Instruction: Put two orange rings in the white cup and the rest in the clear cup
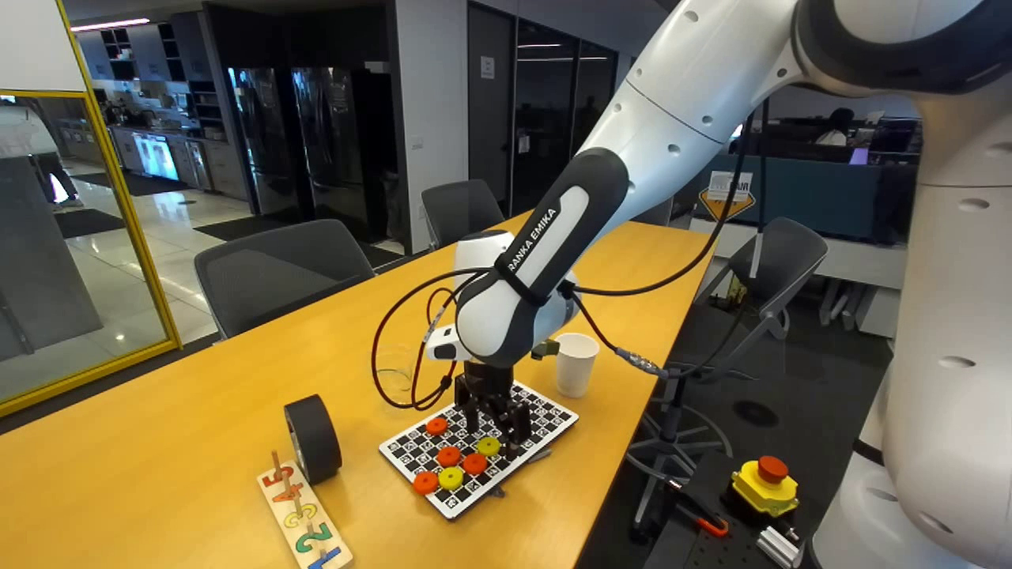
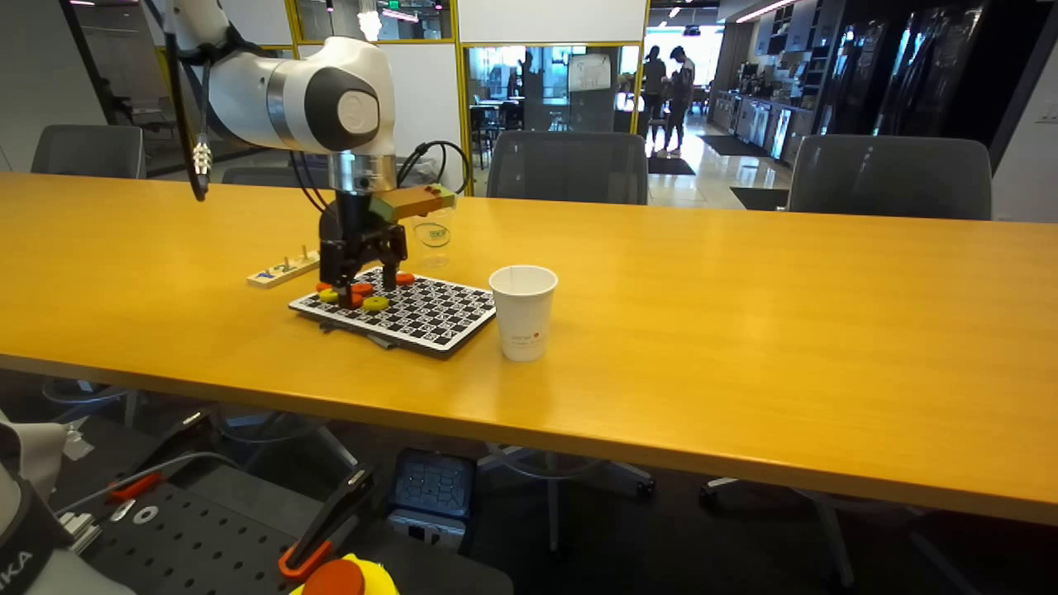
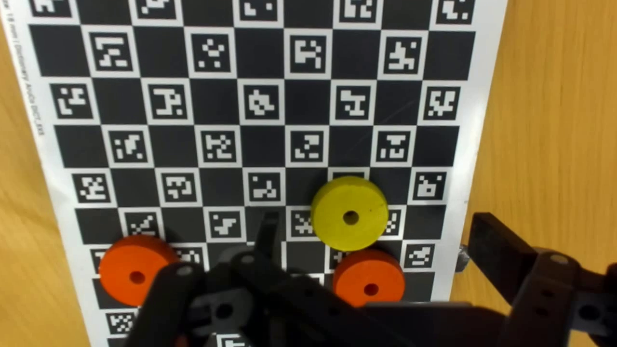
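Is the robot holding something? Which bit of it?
No, nothing. The gripper stands open; in the wrist view the yellow ring shows between its jaws, with space on both sides.

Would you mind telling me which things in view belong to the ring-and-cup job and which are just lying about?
For the job:
orange rings, four of them
white cup
clear cup

Just lying about:
yellow rings, unless "the rest" covers them
checkered board under the rings
numbered peg board
black round object
yellow-and-red button box
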`<state>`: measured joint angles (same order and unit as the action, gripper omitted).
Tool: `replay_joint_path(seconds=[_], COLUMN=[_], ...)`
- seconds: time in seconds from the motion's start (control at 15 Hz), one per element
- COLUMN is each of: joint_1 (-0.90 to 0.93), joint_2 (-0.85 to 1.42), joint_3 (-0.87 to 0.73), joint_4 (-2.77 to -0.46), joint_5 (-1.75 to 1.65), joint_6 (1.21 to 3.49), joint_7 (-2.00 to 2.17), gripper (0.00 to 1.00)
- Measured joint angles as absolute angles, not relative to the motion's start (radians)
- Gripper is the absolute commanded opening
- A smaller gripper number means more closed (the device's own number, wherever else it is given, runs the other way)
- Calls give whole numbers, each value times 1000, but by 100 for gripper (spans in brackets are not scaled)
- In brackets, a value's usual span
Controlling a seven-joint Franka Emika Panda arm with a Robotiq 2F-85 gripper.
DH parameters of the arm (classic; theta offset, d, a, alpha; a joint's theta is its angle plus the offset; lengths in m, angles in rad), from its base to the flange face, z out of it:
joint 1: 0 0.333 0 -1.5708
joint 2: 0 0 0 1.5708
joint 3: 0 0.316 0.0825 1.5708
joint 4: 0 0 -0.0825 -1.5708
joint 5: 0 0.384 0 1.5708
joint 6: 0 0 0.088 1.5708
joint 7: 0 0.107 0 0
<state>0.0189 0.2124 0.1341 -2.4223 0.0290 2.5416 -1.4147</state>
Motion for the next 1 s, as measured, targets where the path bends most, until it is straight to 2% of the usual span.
replay_joint_path(seconds=[0.47,0.53,0.6,0.67,1.0], joint_1=[6,4,2,1,-6], joint_2=[247,251,255,259,263], joint_3=[134,134,134,134,134], joint_4=[-2394,-2391,-2388,-2385,-2368], joint_5=[29,29,29,29,29], joint_6=[2535,2534,2534,2534,2535], joint_7=[-1425,-1427,-1428,-1429,-1429], gripper=[100,75,73,66,27])
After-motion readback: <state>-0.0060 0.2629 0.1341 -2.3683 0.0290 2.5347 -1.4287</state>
